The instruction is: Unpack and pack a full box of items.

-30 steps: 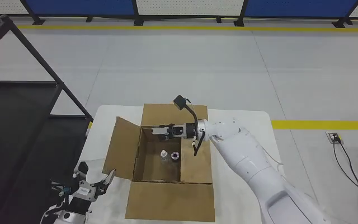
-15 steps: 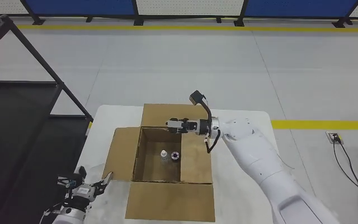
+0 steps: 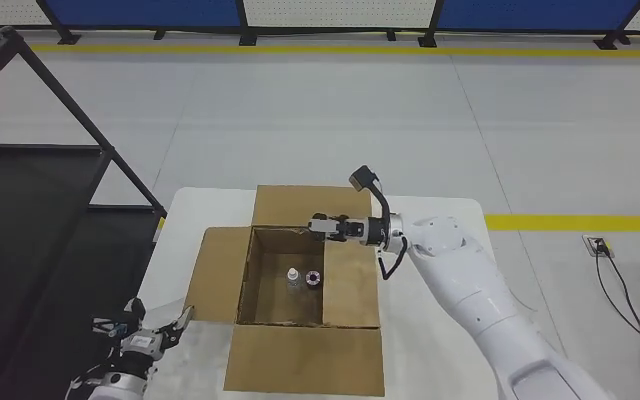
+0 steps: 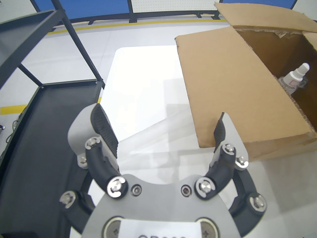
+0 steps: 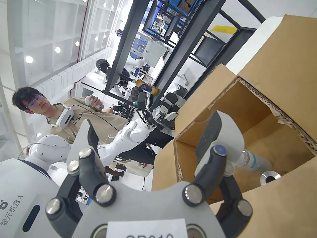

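Now that the left flap (image 3: pixel 212 272) has dropped flat, the box (image 3: pixel 352 295) is open except for the right flap.
A second ago that flap stuck up and the right hand (image 3: pixel 320 224) was over the inside of the box. Now this hand has pulled back to the far edge, fingers spread and holding nothing. The left hand (image 4: pixel 158 115) has slid back by the near left corner of the desk (image 3: pixel 195 215), spread and holding nothing too. I think the opening part isn't done and the right flap still has to be folded out. The box is brown card with three flaps out and the right one still folded in, in the middle of the desk. On its floor a small bottle (image 3: pixel 292 277) with a white cap stands just beside a shiny round thing (image 3: pixel 314 278).
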Robot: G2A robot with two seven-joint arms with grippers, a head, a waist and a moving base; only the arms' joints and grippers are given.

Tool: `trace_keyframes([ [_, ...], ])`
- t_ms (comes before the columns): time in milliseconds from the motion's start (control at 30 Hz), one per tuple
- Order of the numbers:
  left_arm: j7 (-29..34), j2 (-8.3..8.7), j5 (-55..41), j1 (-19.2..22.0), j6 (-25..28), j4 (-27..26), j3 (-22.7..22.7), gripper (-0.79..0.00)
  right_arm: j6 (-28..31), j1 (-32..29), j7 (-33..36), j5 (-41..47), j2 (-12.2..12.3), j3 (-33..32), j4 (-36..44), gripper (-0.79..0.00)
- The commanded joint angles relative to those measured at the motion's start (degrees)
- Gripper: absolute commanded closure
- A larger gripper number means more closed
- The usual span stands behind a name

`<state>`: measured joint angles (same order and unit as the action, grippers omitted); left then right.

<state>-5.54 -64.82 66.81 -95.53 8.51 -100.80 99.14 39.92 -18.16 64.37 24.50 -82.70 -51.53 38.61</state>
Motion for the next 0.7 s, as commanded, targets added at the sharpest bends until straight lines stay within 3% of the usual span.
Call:
trace_keyframes([
  [0, -0.9, -0.07, -0.2, -1.2, -0.4, -1.6, 0.7, -0.785, 0.0, -0.2, 0.0, 0.1, 0.3, -0.1, 0.4, -0.785],
  [433, -7.5, -0.65, 1.5, -8.2, -2.8, -14.4, 5.0, -0.785, -1.4, -1.4, 1.4, 0.5, 2.3, -0.5, 3.2, -0.785],
  [667, -10.1, -0.95, 8.8, -12.4, -2.1, -25.3, 2.7, -0.785, 0.3, -4.2, -0.3, -1.8, 4.6, -1.7, 8.0, -0.785],
])
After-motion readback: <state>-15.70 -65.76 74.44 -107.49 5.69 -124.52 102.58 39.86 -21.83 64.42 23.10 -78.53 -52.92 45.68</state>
